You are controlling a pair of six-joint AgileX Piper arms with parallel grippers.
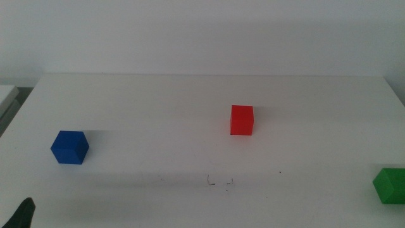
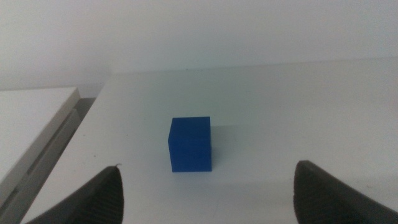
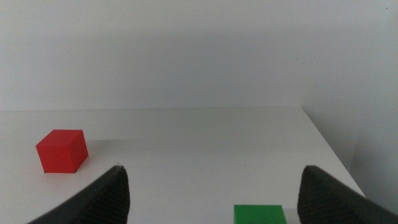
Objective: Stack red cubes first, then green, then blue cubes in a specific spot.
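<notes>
The three cubes sit well apart on the white table, none of them stacked. The red cube stands near the middle of the table, a little to the right of centre, flat on its base. Nearer the front edge than the red cube, and slightly to its left, are the faint pen marks of the target spot, with bare tabletop between the brackets. The blue cube rests far over on the left side, turned so that one flat side faces forward. The green cube sits at the far right, close to the front, partly cut off by the edge of the middle view. The left gripper is held well above the front left corner with its jaws spread wide, the blue cube in front of the gap but not touched. The right gripper is likewise spread apart, with the green cube just ahead of the gap between its jaws and the red cube farther off to one side.
</notes>
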